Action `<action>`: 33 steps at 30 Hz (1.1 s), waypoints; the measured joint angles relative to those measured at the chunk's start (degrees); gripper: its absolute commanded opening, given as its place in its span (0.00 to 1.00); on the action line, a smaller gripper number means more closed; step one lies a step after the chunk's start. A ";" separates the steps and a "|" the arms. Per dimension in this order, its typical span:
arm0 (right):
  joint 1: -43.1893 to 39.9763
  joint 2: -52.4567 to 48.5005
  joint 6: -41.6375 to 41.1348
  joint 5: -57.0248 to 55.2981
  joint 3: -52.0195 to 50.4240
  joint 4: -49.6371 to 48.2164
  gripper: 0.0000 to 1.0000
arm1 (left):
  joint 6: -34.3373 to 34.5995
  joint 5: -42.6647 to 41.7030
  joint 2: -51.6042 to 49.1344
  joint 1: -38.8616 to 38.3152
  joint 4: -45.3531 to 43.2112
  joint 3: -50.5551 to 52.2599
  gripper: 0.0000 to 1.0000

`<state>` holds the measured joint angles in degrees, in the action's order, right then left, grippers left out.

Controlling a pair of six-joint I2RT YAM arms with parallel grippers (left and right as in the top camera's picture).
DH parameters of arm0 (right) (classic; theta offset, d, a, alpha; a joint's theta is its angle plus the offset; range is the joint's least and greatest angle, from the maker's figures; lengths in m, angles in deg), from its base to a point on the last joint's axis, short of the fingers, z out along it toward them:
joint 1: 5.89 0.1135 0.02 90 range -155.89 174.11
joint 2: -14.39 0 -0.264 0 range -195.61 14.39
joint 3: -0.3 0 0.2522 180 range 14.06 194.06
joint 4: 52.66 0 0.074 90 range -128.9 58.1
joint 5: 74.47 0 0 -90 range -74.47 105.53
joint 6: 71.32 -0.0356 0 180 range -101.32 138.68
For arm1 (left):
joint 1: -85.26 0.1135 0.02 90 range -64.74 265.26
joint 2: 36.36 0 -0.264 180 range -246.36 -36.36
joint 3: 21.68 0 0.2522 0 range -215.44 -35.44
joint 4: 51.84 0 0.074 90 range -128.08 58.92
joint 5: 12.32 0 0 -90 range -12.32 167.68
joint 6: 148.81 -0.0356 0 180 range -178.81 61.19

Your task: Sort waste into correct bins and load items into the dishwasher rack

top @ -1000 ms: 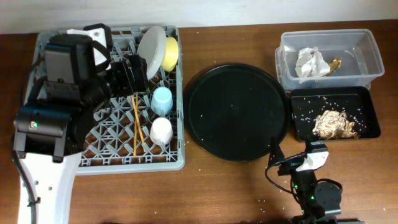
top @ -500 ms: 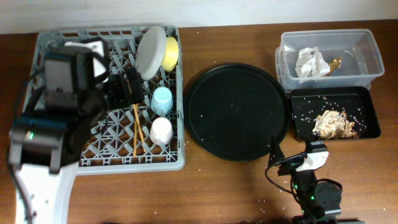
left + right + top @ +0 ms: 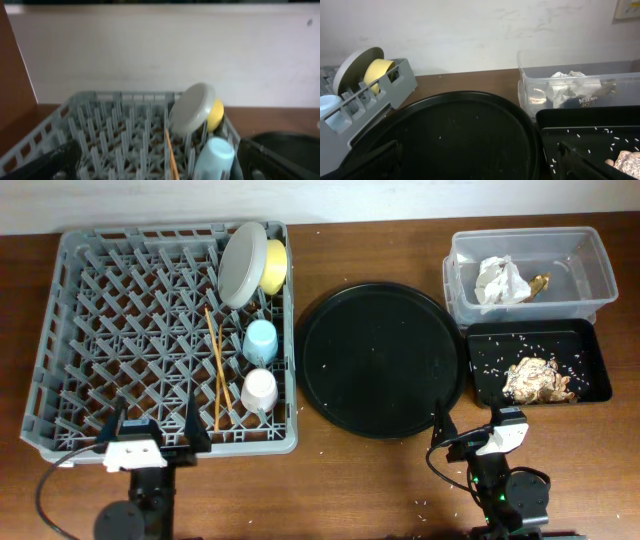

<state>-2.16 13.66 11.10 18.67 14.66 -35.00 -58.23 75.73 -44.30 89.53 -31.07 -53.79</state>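
The grey dishwasher rack (image 3: 90, 310) holds the grey-white plate (image 3: 243, 250) and the yellow bowl (image 3: 274, 266) on edge at its back right. The light blue cup (image 3: 261, 340), the white cup (image 3: 259, 389) and the chopsticks (image 3: 217, 370) lie in it too. The stained napkin (image 3: 498, 280) is in the clear tub (image 3: 590, 255). The food scraps (image 3: 538, 379) are in the black tray (image 3: 490, 355). My left gripper (image 3: 155, 425) is open and empty at the rack's front edge. My right gripper (image 3: 470, 428) is open and empty in front of the round tray.
A large round black tray (image 3: 380, 360) with a few grains lies between the rack and the bins. In the left wrist view the plate (image 3: 192, 107), bowl (image 3: 216, 114) and blue cup (image 3: 214, 156) show ahead. The right wrist view shows the round tray (image 3: 460, 135) and tub (image 3: 580, 85).
My left arm has pulled back from over the rack's back left to the rack's front edge, uncovering the rack. The right arm has not moved.
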 measured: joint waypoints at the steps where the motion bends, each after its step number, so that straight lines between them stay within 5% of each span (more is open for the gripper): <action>1: 0.00 -0.02 -0.02 0.00 0.00 0.02 0.98 | -0.17 0.04 0.94 0.00 -2.75 2.03 0.99; 5: 0.00 0.00 0.02 0.00 0.00 0.00 0.98 | -1.95 0.96 6.95 0.00 -13.55 13.51 0.99; 11: 0.00 0.00 0.00 0.00 0.00 0.00 0.98 | -3.21 1.75 7.15 -0.02 -2.67 17.70 0.99; 33: 0.00 0.00 0.02 0.00 0.00 0.00 0.98 | -3.21 1.75 7.15 0.00 -2.64 17.70 0.99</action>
<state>-2.16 13.66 11.12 18.67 14.66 -35.00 -61.45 77.48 -37.15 89.53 -33.72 -36.09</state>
